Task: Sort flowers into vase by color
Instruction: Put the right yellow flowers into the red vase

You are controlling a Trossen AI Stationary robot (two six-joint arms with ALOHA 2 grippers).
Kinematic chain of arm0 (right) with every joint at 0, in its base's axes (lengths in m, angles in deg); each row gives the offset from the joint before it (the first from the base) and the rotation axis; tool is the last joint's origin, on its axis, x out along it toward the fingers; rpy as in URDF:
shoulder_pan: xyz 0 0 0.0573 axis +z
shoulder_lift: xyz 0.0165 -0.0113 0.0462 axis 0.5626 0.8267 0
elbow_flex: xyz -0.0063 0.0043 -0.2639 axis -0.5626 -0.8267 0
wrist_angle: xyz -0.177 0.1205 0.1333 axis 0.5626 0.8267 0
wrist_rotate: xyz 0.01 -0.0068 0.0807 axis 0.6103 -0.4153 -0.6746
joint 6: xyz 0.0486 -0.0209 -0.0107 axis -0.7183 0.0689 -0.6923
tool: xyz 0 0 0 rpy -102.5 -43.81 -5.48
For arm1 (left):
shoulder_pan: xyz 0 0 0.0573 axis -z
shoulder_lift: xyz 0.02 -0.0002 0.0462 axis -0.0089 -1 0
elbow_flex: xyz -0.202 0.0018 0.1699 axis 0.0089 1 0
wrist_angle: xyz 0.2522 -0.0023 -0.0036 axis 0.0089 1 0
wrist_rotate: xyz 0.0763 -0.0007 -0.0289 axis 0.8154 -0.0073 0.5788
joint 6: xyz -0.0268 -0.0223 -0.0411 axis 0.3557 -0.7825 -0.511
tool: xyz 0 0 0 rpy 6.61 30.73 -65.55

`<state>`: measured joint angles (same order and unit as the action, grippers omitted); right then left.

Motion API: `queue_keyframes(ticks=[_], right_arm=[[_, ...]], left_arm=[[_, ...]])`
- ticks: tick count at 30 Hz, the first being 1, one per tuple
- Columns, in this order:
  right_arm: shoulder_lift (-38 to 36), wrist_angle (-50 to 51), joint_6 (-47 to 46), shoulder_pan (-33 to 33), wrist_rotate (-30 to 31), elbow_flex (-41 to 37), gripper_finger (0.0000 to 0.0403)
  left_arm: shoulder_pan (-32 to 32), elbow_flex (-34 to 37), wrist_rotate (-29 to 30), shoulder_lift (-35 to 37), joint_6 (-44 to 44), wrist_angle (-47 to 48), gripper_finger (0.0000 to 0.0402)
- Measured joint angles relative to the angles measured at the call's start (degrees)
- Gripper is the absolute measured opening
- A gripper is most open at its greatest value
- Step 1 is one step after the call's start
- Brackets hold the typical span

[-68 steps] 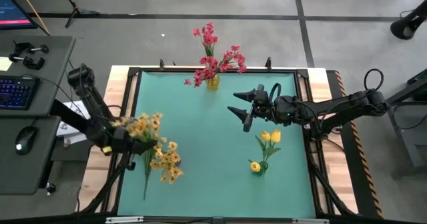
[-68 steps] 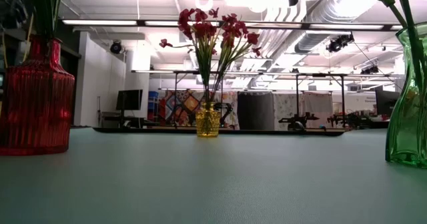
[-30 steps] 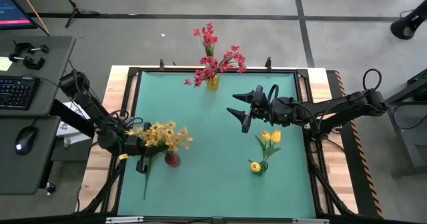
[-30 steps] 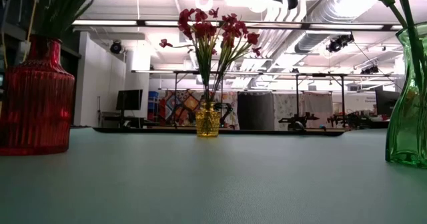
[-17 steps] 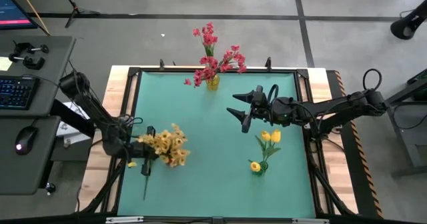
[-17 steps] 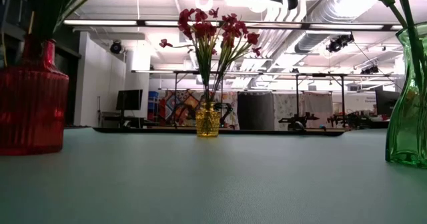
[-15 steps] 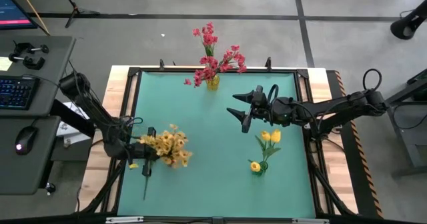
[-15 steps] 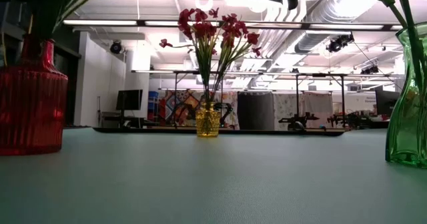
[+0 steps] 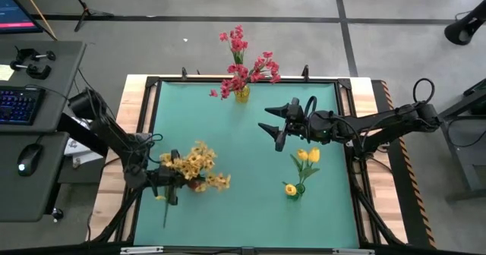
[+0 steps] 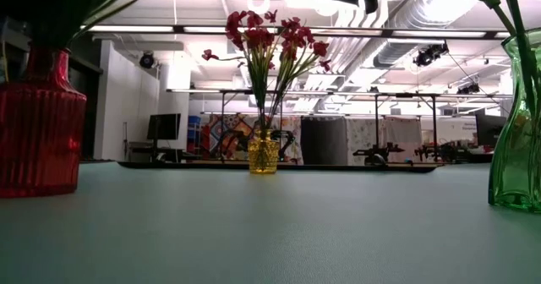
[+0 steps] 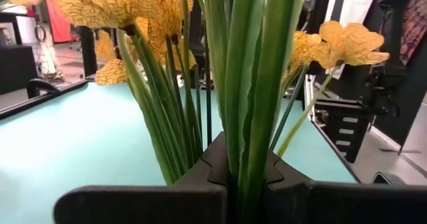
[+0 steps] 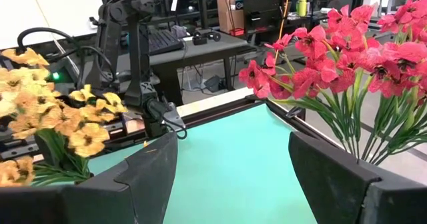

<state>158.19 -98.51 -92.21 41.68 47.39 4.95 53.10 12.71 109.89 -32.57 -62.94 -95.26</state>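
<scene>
While gripped, orange-yellow flowers (image 9: 191,166) upright.

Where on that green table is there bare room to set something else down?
Bare mat runs along the near edge between the red vase and green vase, and at the middle, between the yellow vase and the orange-yellow flowers. The left side is crowded: the left pincer grips those stems there. The open right pincer hangs above the bare middle.

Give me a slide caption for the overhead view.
Left gripper holds orange-yellow flowers over the red vase; right gripper waits open mid-table.
</scene>
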Motion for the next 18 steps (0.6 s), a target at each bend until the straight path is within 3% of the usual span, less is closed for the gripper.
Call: queue_keyframes(ticks=[18], right_arm=[[0.0, 1.2, 0.0, 0.0, 0.0, 0.0, 0.0275]], left_arm=[[2.1, 0.3, 2.8, -0.3, 5.8, -4.4, 0.0016]])
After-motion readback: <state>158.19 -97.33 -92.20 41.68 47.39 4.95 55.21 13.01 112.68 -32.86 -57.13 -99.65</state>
